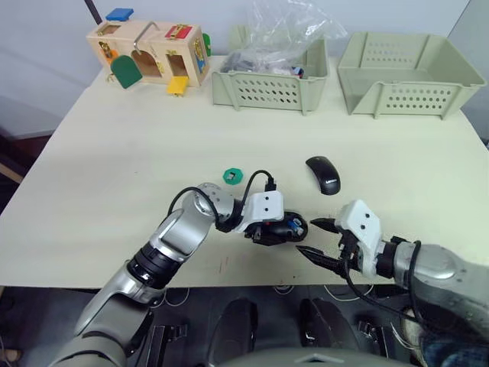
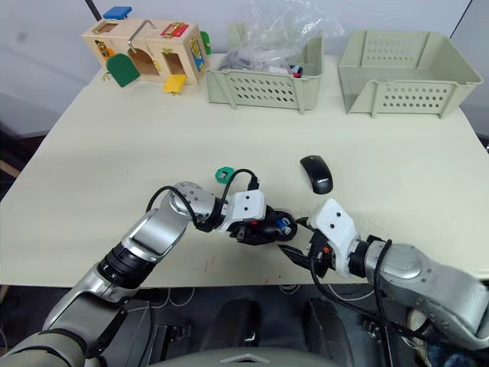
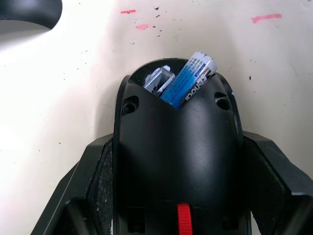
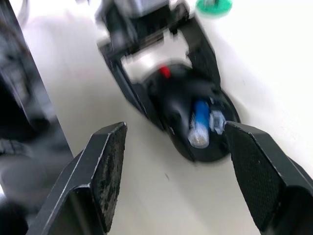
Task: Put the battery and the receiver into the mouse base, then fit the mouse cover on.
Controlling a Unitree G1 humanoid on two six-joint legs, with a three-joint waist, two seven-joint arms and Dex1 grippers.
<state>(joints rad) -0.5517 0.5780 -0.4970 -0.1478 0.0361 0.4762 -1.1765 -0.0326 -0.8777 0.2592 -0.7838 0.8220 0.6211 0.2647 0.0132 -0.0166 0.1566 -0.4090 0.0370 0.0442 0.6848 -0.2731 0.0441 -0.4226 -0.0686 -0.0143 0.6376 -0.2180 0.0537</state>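
The black mouse base lies near the table's front edge, and my left gripper is shut on its sides. In the left wrist view the blue battery lies tilted in the base's hollow, with one end sticking up. A small silver-grey piece that looks like the receiver sits right beside it. My right gripper is open just right of the base, its fingers pointing at it without touching. The glossy mouse cover lies alone on the table behind them.
A small green piece lies behind the left gripper. Along the back stand a wooden toy box, a green basket holding a clear bag, and another green basket. The table's front edge is close.
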